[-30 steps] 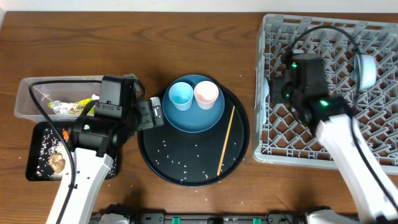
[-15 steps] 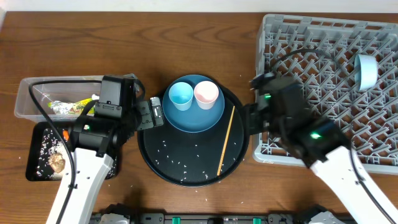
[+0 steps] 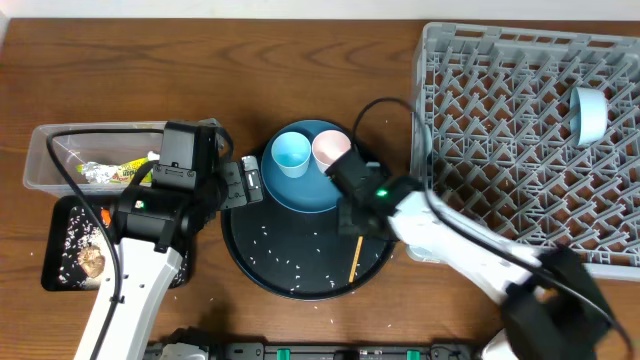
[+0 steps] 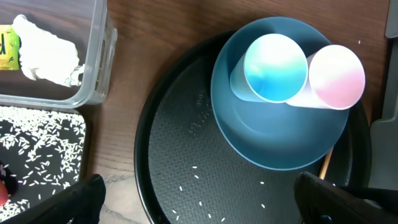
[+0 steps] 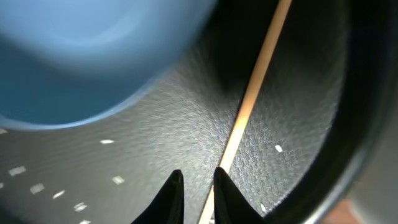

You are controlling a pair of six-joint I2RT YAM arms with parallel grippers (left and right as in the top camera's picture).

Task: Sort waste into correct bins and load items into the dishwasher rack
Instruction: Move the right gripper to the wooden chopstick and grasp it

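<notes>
Clear tub [image 3: 35,160], far left of the tabletop [image 3: 200,60]: holds the green-yellow wrapper [image 3: 110,172] and the white tissue [image 4: 43,53]; shallow black tray [image 3: 58,205] just in front of it, strewn with rice grains [image 4: 43,149], brown lump [image 3: 92,262] near its front edge.

Left end effector [image 3: 250,180]: fingers spread wide, empty, poised at the left rim of the round black tray [image 3: 250,230].

Round black tray, centre: dark-blue plate [image 3: 305,192] on its rear half; light-blue cup [image 3: 291,153] and pink cup [image 3: 330,150] upright on the plate, side by side and touching; loose rice on the tray's front half.

Chopstick [image 5: 252,93]: lying on the round tray, right of the plate; right end effector [image 5: 198,177] down over it, fingers nearly together, the stick running into the narrow gap (whether it is actually pinched, cannot tell).

Dishwasher rack [image 3: 520,150], far right; white bowl [image 3: 589,113] standing on edge among the pegs near its right side.
</notes>
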